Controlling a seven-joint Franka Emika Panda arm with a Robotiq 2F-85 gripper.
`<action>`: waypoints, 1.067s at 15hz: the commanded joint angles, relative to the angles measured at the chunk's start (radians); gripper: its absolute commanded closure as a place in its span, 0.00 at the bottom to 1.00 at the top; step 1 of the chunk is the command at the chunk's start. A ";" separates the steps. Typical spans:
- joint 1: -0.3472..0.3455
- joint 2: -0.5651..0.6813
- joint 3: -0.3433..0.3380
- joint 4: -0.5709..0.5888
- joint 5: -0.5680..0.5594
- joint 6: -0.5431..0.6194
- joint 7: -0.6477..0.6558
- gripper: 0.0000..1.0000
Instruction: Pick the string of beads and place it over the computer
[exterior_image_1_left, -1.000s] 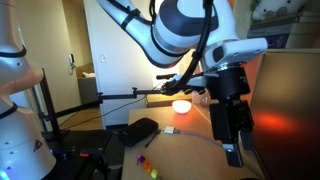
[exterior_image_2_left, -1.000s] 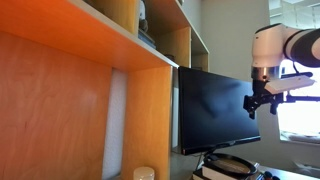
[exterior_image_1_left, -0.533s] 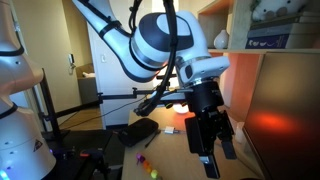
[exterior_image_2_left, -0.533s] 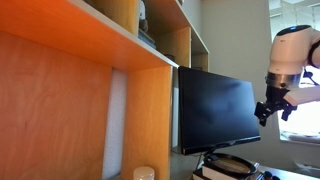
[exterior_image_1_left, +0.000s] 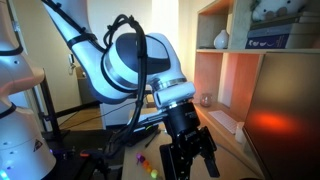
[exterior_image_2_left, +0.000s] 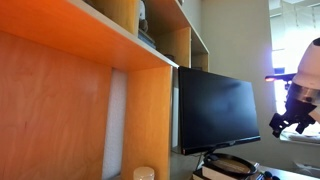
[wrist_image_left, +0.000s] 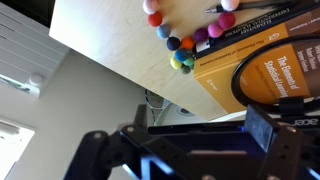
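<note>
The string of beads (wrist_image_left: 183, 52), round beads in red, green, yellow, blue and pink, lies on the light wooden table against the edge of an orange book (wrist_image_left: 262, 62) in the wrist view. In an exterior view a few of the beads (exterior_image_1_left: 148, 167) show on the table, left of my gripper (exterior_image_1_left: 190, 166). The gripper hangs above the table, open, with nothing between its fingers. The computer's black monitor (exterior_image_2_left: 218, 110) stands beside the orange shelving, and the gripper (exterior_image_2_left: 286, 123) is off to its right. In the wrist view the gripper (wrist_image_left: 180, 145) is dark and blurred.
A black ring-shaped monitor stand lies on the book. Wooden shelves (exterior_image_1_left: 240, 50) with a white vase (exterior_image_1_left: 221, 39) rise behind the table. A large orange shelf wall (exterior_image_2_left: 70, 110) fills the near side. The lower part of my white arm (exterior_image_1_left: 15, 90) stands at the far left.
The arm has swung away from the monitor and lower toward the table, carrying the gripper toward the beads' side. The jaws have stayed open and empty.
</note>
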 joint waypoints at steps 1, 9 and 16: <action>-0.019 -0.002 -0.015 -0.024 -0.024 0.080 0.001 0.00; -0.061 0.135 0.129 0.010 0.496 0.086 -0.642 0.00; 0.065 0.155 0.034 0.037 0.628 0.063 -0.748 0.00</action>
